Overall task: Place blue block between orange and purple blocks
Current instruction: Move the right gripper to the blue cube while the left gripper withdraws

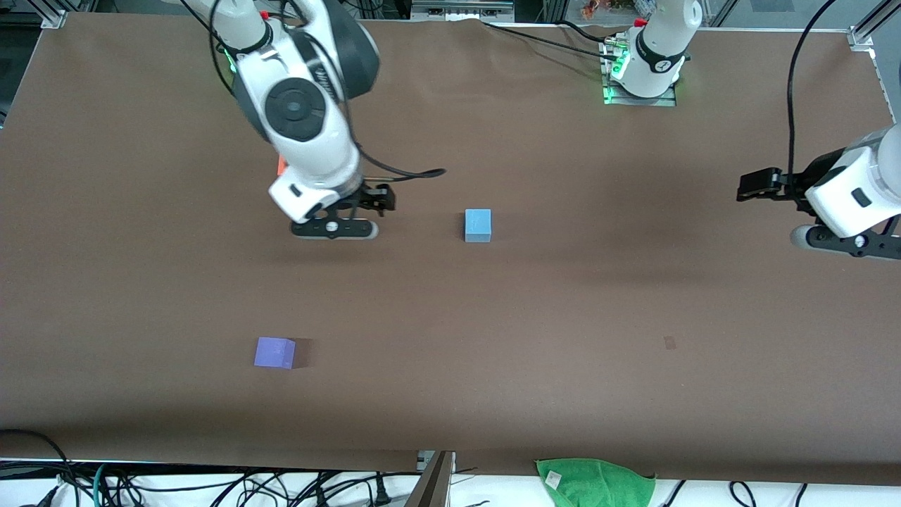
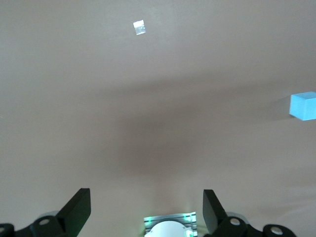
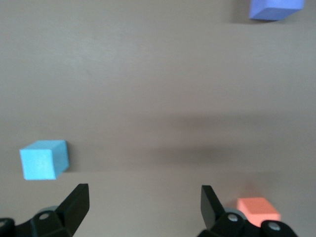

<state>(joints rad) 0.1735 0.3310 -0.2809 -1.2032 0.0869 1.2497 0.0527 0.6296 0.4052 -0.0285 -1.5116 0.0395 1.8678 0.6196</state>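
The blue block sits near the table's middle; it also shows in the right wrist view and the left wrist view. The orange block is mostly hidden by the right arm; the right wrist view shows it beside one finger. The purple block lies nearer the front camera, and shows in the right wrist view. My right gripper is open and empty, over bare table between the orange and blue blocks. My left gripper is open and empty, moving at the left arm's end.
A green cloth lies at the table's near edge, with cables along that edge. A small pale mark is on the table toward the left arm's end. A black cable hangs by the right arm.
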